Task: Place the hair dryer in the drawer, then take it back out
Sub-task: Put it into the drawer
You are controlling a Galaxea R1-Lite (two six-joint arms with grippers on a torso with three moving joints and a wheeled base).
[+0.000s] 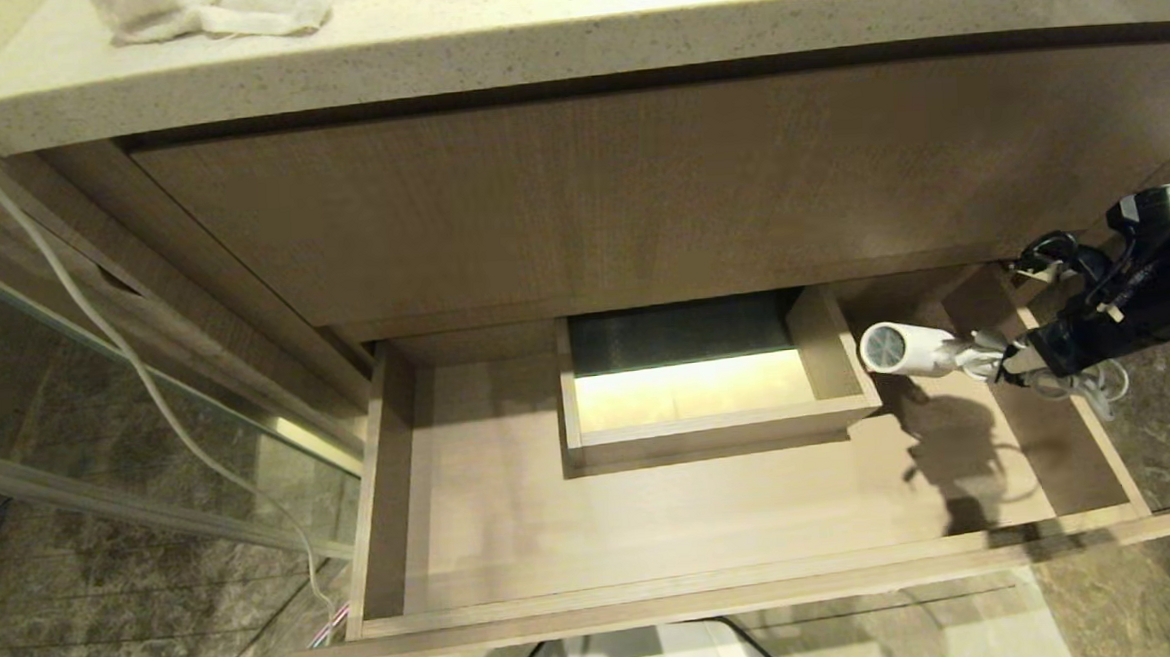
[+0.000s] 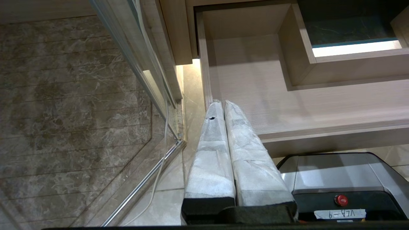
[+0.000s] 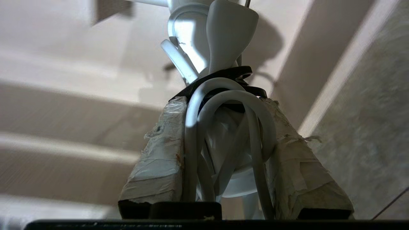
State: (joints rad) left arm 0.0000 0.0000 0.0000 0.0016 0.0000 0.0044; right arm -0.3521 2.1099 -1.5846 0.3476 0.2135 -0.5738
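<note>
Hair dryer [image 1: 911,347] is clamped by its handle and bundled cord [image 3: 230,127] in the right gripper [image 1: 1012,361], held level above the right end of the drawer [image 1: 580,609], just right of the boxed cut-out [image 1: 715,427], grille end facing that cut-out. Its shadow falls on the drawer floor below, so it looks airborne, not resting. Right wrist view: taped fingers [image 3: 153,166] squeeze handle and cord loops together, barrel pointing away.

Judged step: either lowering in or lifting out, can't tell which. To do it well: keep the barrel level, clear the right side wall and the cut-out's box wall, keep dangling cord loops off the drawer's right rim. If setting down, aim for bare floor between cut-out and right wall; release only once the body touches.

Left gripper [image 2: 223,105] idle, fingers pressed together, empty, by the drawer's left front corner.

Drawer: pulled fully out, nothing lying on its floor. Cut-out: open through, nothing inside. White cloth [image 1: 213,10] sits on the countertop [image 1: 530,51] above the drawer.
</note>
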